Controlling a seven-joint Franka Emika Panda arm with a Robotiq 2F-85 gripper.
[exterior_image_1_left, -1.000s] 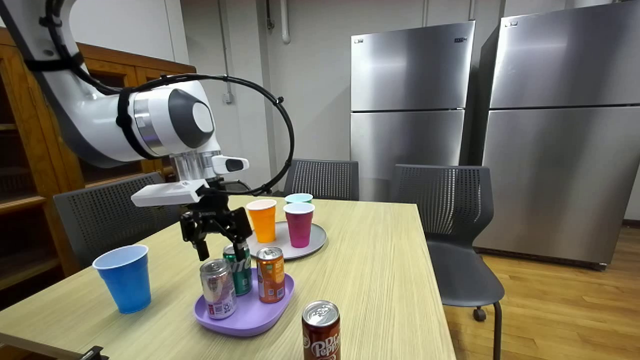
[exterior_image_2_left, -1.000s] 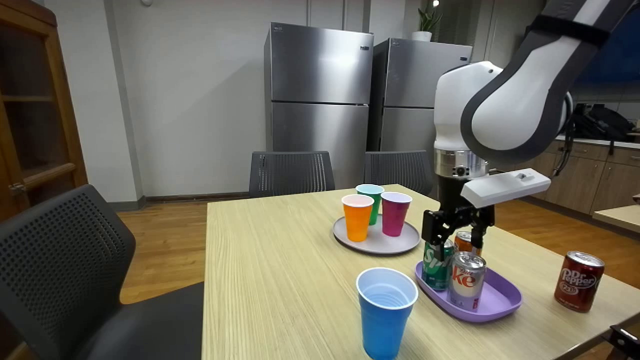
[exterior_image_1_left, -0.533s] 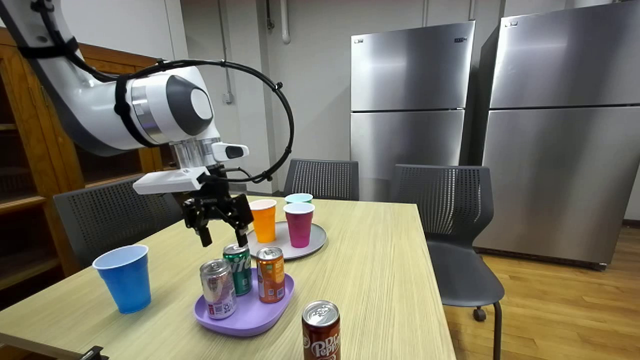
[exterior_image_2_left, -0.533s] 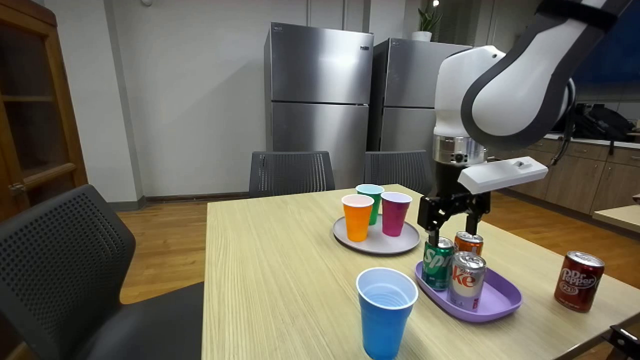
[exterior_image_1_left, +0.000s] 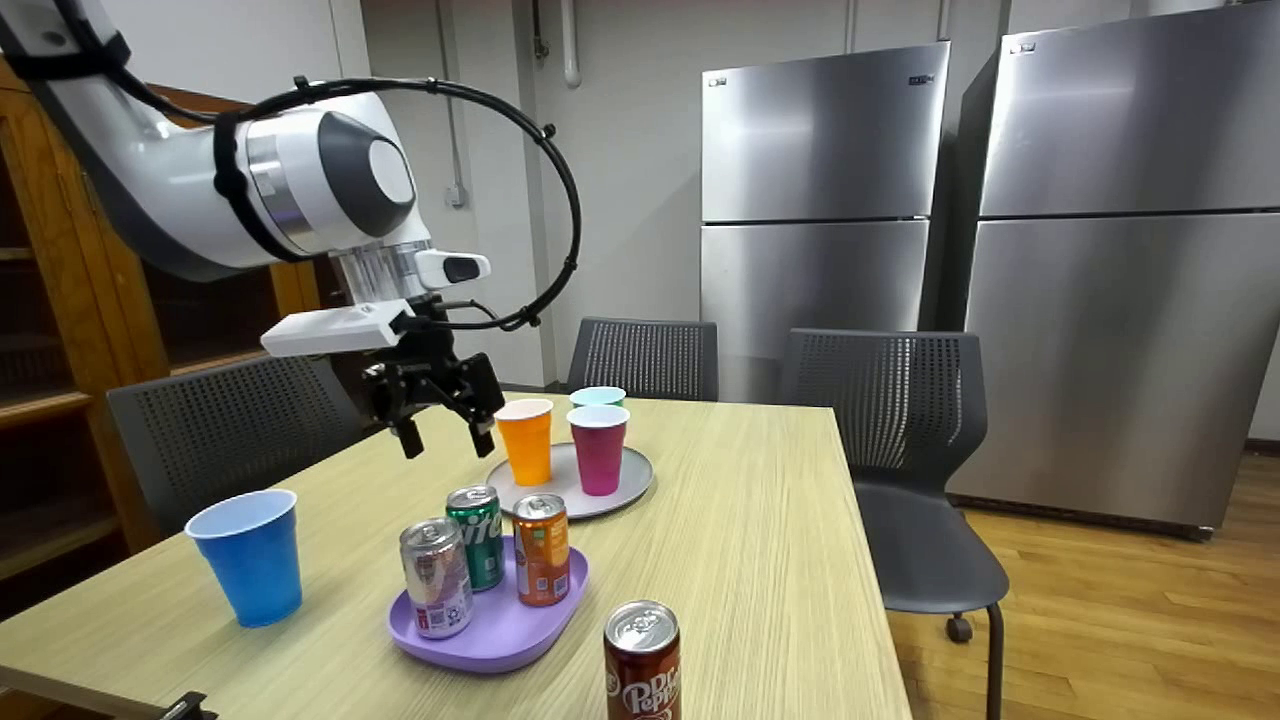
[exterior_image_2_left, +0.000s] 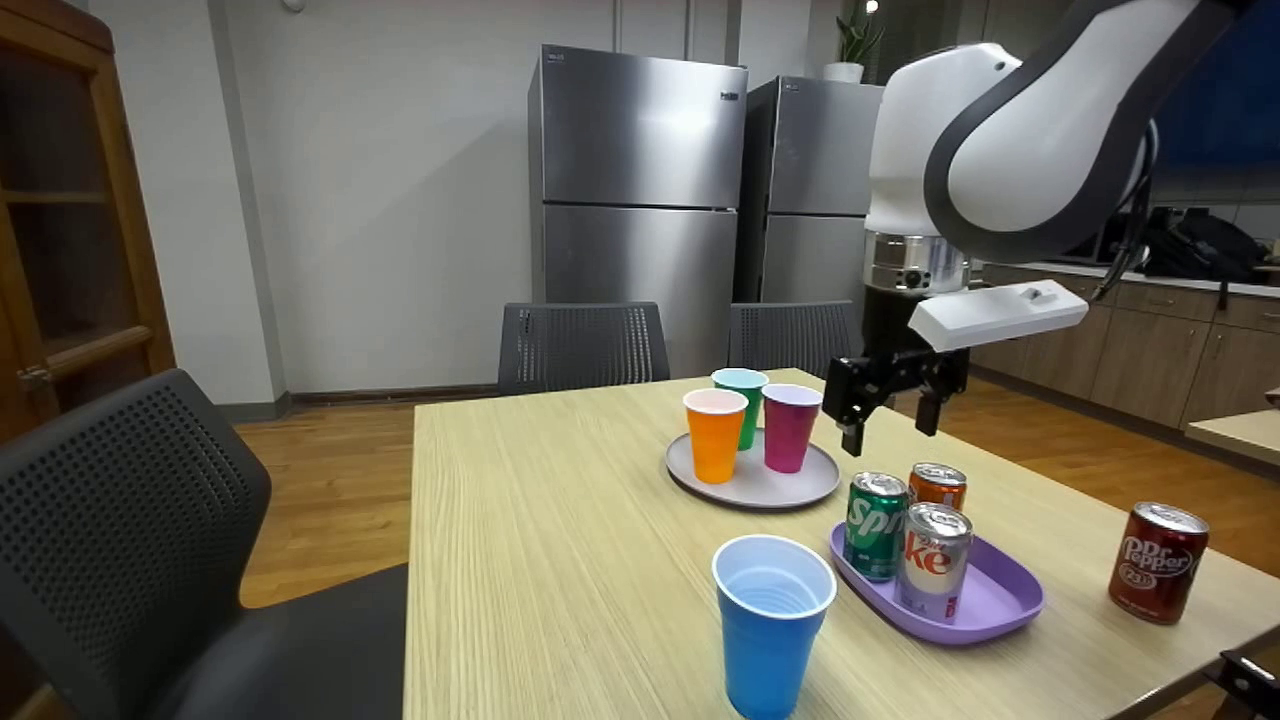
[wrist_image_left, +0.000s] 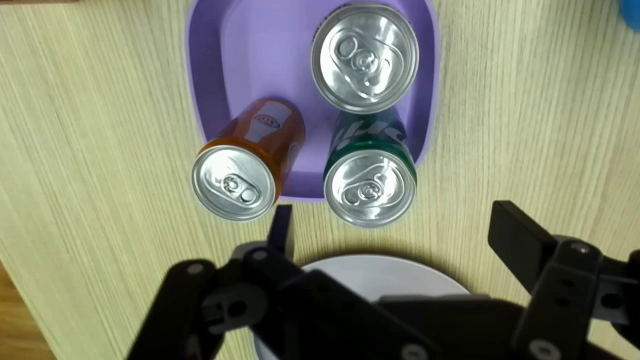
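Gripper (exterior_image_1_left: 447, 444) empty, jaws apart; green can (exterior_image_1_left: 480, 540) stands below it on purple tray (exterior_image_1_left: 510, 635). Step reads as free hover; gripping it would call for centring, then lowering.

Apparently an office break room or shared kitchen: two tall stainless-steel refrigerators (exterior_image_1_left: 820, 220) stand along the far wall (exterior_image_2_left: 400, 200), dark office chairs (exterior_image_1_left: 880, 405) with perforated backs stand around a pale wood-grain table (exterior_image_2_left: 540, 520), wooden kitchen cabinets (exterior_image_2_left: 1150, 352) line the far right, and a glass-fronted display cabinet (exterior_image_2_left: 90, 350) stands at left.
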